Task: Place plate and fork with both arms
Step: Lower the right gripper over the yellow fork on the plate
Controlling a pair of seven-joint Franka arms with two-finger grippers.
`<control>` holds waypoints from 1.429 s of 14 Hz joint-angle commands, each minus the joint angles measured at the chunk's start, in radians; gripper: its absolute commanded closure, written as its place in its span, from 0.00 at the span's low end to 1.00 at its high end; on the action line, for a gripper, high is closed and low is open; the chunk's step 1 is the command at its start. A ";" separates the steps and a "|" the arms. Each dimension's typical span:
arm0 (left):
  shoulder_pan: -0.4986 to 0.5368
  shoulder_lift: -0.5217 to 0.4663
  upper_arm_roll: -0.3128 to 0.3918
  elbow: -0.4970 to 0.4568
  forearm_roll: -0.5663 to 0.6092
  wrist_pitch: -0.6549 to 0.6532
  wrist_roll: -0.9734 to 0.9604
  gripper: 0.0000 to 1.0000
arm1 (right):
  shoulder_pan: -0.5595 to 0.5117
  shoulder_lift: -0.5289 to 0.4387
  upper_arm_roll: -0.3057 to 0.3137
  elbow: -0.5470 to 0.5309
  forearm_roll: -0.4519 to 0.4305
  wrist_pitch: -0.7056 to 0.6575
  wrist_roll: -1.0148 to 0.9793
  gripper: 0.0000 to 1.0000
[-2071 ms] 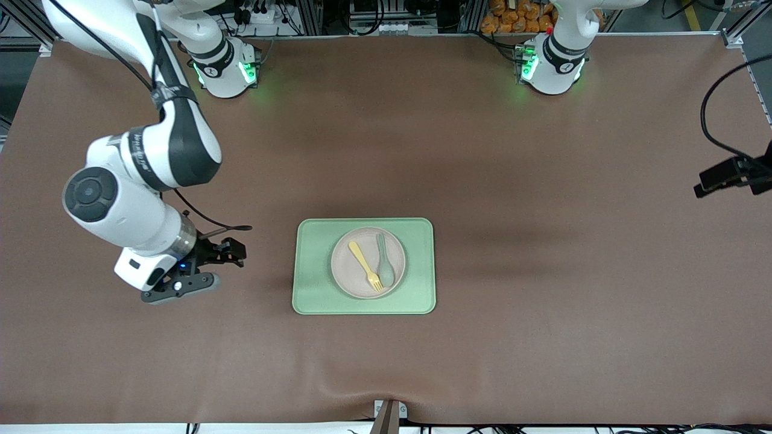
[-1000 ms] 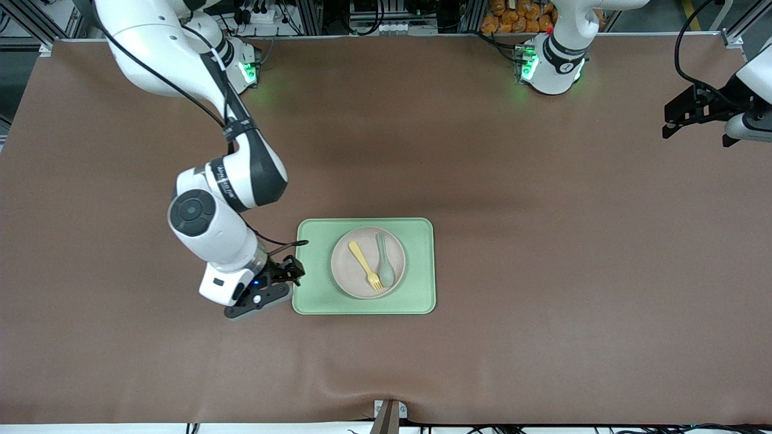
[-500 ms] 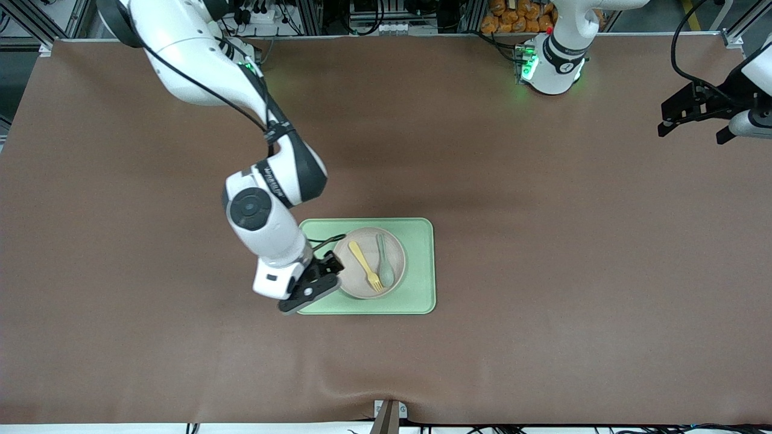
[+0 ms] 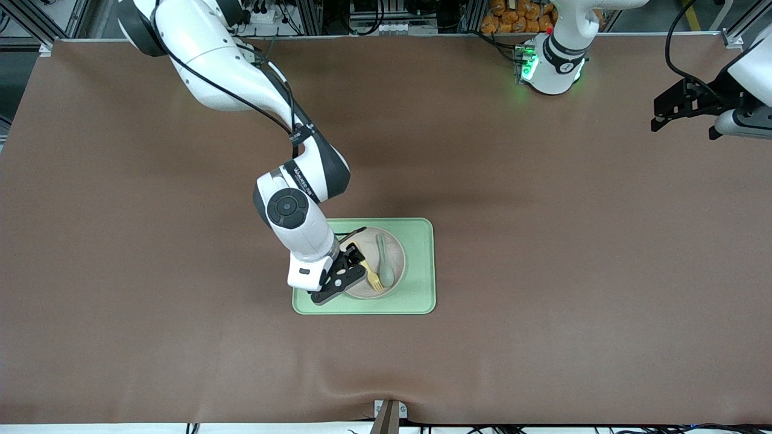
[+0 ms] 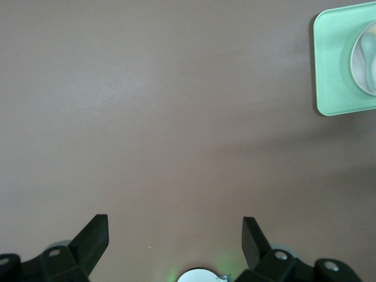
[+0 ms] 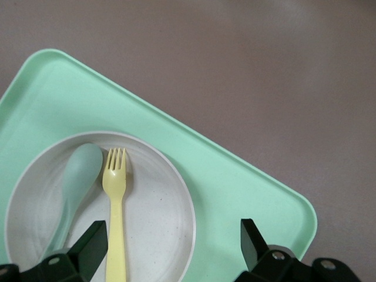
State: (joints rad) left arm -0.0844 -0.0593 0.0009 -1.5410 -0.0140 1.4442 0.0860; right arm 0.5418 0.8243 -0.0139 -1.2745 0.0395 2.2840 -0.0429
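Centrally on the brown counter (image 4: 543, 253) lies a rectangular light-green tray (image 4: 422, 289) carrying the small round pale beige plate (image 4: 395, 250). On the plate rest the slim pale yellow plastic fork (image 4: 371, 274) and a grey-green spoon (image 4: 383, 262), side by side. Hovering over the plate's edge, the right claw (image 4: 348, 268) is spread and empty. Over the counter's left-arm end waits the left claw (image 4: 687, 108), also spread.

My right gripper (image 4: 348, 272), jaws spread wide, now hangs over the plate (image 4: 395, 256) and the fork (image 4: 366, 270) on the green tray (image 4: 422, 265), having swung in from the bare table. My left gripper (image 4: 684, 111) has come in over the table's edge.
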 commanded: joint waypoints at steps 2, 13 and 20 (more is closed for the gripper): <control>0.009 0.001 -0.005 0.012 0.019 -0.018 0.017 0.00 | 0.029 0.050 -0.006 0.037 -0.006 0.002 0.023 0.10; 0.031 0.007 -0.005 0.012 0.014 -0.016 0.008 0.00 | 0.070 0.085 -0.011 0.018 -0.033 0.020 0.070 0.37; 0.038 0.007 -0.010 0.015 0.012 -0.008 0.000 0.00 | 0.079 0.095 -0.011 0.014 -0.035 0.023 0.090 0.43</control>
State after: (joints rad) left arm -0.0441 -0.0529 0.0000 -1.5418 -0.0131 1.4438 0.0887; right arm 0.6106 0.9056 -0.0205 -1.2738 0.0212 2.3003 0.0159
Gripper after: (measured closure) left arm 0.000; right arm 0.423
